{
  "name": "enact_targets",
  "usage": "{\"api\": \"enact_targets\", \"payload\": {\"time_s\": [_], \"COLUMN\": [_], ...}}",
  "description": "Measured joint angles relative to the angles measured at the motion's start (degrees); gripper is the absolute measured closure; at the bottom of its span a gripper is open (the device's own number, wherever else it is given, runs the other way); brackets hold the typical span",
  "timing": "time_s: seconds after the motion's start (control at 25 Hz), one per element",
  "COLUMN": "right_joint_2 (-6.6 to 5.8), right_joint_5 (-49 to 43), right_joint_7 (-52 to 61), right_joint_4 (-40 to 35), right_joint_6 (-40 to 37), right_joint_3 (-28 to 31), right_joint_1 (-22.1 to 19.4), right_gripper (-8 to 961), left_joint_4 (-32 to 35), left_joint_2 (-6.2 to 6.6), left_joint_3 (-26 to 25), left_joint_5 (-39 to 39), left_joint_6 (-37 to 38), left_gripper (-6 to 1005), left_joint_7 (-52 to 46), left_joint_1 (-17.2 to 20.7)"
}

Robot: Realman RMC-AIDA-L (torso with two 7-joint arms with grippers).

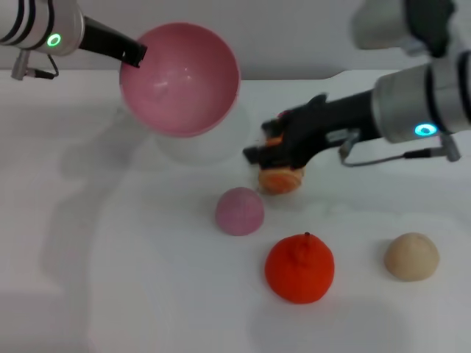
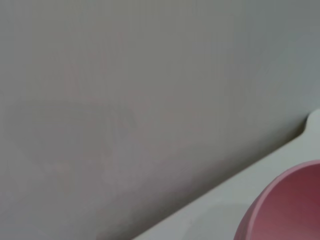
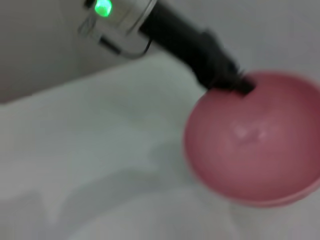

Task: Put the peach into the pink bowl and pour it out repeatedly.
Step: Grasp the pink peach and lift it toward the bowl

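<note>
The left gripper (image 1: 136, 53) held the glossy pink plastic bowl (image 1: 180, 79) by its rim, lifted and tipped, its inside bare. Just below the bowl, the small pale-pink round peach (image 1: 239, 211) lay on the white table (image 1: 110, 279). Beside the peach, the right gripper (image 1: 268, 151) hung over a small orange toy (image 1: 280, 180); its fingers were partly open.

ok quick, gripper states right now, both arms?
Left gripper: shut on the rim of the pink bowl, held tilted above the table, empty.
Right gripper: over a small orange piece near the peach; partly open.
</note>
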Motion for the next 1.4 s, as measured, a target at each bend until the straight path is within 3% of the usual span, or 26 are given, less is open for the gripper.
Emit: {"api": "enact_targets", "payload": {"time_s": [0.2, 0.48, 0.52, 0.76, 1.4], "right_joint_2": [0.25, 0.23, 0.24, 0.32, 0.62], "right_joint_5": [-3.9, -5.14, -5.56, -5.98, 0.0], "right_joint_7": [7.34, 7.21, 7.18, 7.11, 7.18], "right_joint_4": [1.95, 9.45, 10.56, 18.68, 25.69], "right_joint_6": [-1.89, 0.01, 0.64, 8.88, 21.03], "right_joint_3": [-5.0, -5.64, -5.64, -8.06, -16.97], "right_joint_1": [3.52, 4.94, 4.98, 5.43, 7.9], "right_gripper": [441, 442, 442, 442, 444], "left_joint_4": [0.07, 0.17, 0.2, 0.22, 0.21], "left_joint_2": [-0.07, -0.82, -1.37, -1.74, -1.96], "left_joint_3": [-0.03, -0.06, -0.07, 0.35, 2.52], "left_joint_5": [0.02, 0.08, 0.07, 0.06, -0.16], "left_joint_6": [1.3, 1.68, 1.67, 1.41, 1.15], "left_gripper": [955, 954, 954, 954, 954], "left_joint_7": [1.57, 1.64, 1.64, 1.64, 1.64], "left_joint_1": [0.22, 0.13, -0.36, -1.26, -0.9]}}
